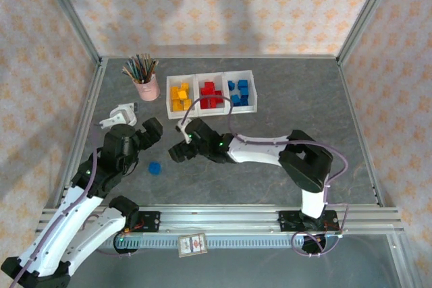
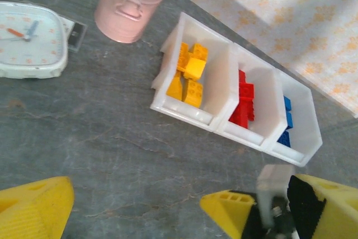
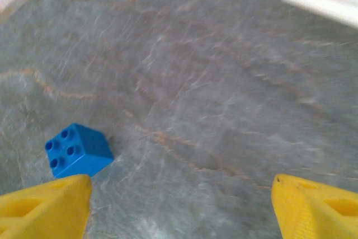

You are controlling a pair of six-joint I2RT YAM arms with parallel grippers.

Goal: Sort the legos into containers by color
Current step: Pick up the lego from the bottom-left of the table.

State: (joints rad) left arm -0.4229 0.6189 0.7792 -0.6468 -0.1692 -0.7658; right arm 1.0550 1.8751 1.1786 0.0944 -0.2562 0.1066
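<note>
Hovering beside a blue brick [image 3: 78, 150], our right gripper [image 3: 179, 208] gapes empty (left gripper [image 2: 134, 208] likewise spread).

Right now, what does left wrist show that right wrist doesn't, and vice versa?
Left wrist, not right: pink cup of pencils, plus yellow legos, red legos and blue legos sorted in the containers. Right wrist, not left: a loose blue lego on the table. Both: the grey table, white container plastic (just a corner in right wrist, likely), and an open pincer each: left pincer, right pincer.
</note>
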